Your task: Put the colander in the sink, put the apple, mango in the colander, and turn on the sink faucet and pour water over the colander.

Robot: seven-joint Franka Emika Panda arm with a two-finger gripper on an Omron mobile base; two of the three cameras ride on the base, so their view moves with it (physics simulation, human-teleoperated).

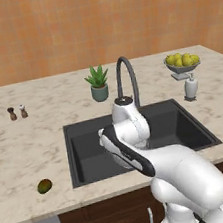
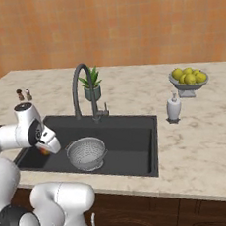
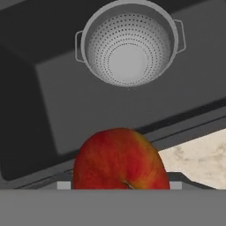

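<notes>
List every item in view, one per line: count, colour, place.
colander: one, silver-grey, on the sink floor, empty
sink: one, dark grey, set in the counter
apple: one, red with orange tinge, held above the sink's edge
mango: one, green with orange-red patch, on the counter left of the sink
sink faucet: one, dark grey, behind the sink
potted plant: one, green, beside the faucet
fruit bowl: one, grey, heaped with yellow-green fruit, far right
soap dispenser: one, white, right of the sink
shakers: two, small, far left
tool: one, closed on the apple
</notes>
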